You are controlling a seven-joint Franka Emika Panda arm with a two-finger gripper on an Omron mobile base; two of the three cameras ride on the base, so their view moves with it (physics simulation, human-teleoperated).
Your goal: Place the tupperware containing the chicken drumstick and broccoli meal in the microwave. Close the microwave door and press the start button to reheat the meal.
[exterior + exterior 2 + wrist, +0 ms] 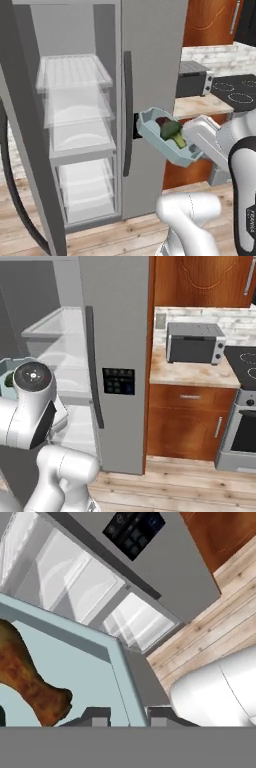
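tub [167, 142]: pale blue-green, tilted, lidless | inside: brown drumstick [27, 677], green broccoli [172, 131] | end effector [129, 716]: pinching tub rim

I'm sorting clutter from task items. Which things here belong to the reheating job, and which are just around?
Job: tupperware, tilted, with its rim between the gripper fingers; chicken drumstick and broccoli inside it.

Just around: open fridge with bare shelves, grey toaster oven on the counter, stove, wood cabinets.
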